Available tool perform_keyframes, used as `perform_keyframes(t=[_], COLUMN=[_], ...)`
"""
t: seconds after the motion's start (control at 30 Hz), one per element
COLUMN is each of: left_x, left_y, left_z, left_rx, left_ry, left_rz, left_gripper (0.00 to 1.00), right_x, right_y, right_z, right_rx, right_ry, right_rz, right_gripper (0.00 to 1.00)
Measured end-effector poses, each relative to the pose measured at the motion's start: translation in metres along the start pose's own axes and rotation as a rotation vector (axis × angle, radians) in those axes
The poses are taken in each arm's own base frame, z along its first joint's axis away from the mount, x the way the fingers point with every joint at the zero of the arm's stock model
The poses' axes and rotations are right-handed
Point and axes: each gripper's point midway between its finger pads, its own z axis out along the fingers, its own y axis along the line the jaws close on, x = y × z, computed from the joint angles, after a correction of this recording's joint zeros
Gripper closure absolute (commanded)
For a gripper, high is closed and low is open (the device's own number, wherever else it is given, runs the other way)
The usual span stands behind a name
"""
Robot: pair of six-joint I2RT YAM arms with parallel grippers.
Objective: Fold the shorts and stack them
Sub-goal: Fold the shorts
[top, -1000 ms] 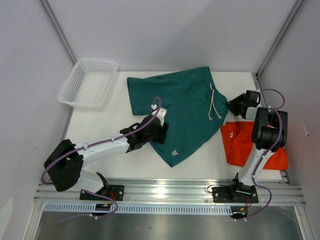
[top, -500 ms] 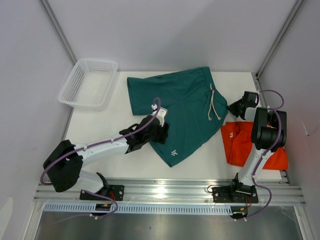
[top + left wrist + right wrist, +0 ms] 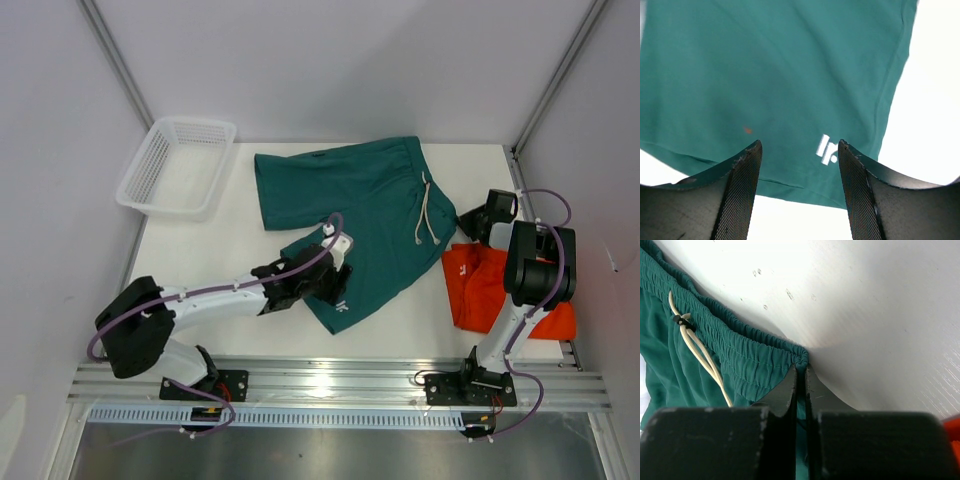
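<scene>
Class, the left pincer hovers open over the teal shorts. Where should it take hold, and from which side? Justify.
Probably the teal shorts' leg hem by the white logo, pinched from the near side, over bare table. That edge lies flat and free, in line with the open left pincer, while the right pincer is shut on the waistband corner opposite.

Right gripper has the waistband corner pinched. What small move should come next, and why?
Probably lower the left gripper and close it on the hem of the teal shorts by the white logo. Its jaws stand open above it, while the right gripper is shut on the waistband corner, so both arms could fold.
</scene>
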Motion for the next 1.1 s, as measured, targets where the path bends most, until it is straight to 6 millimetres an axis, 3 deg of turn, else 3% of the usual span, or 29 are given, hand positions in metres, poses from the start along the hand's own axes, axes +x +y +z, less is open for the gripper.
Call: perform_keyframes(t=[0.2, 0.47, 0.93, 0.97, 1.1], left_x=[0.025, 0.052, 0.089, 0.09, 0.094], left_y=[-0.023, -0.056, -0.055, -0.055, -0.057], left_z=[0.0, -0.018, -0.011, -0.01, -0.004], left_rx=[0.003, 0.005, 0.013, 0.016, 0.012], left_ry=[0.075, 0.13, 0.278, 0.285, 0.302], left_rz=[0.084, 0.203, 0.249, 0.25, 0.253], left_gripper=[0.34, 0.34, 0.36, 0.37, 0.61], right_x=[0.0, -0.001, -0.001, -0.001, -0.001], right_y=[0.0, -0.001, 0.0, 0.0, 0.0], right_z=[0.0, 0.001, 0.002, 0.001, 0.001], right_rx=[-0.002, -0.009, -0.014, -0.015, -0.016], right_ry=[0.008, 0.023, 0.029, 0.029, 0.031], right_rz=[0.003, 0.01, 0.012, 0.012, 0.013], right_gripper=[1.0, 1.0, 1.0, 1.0, 1.0])
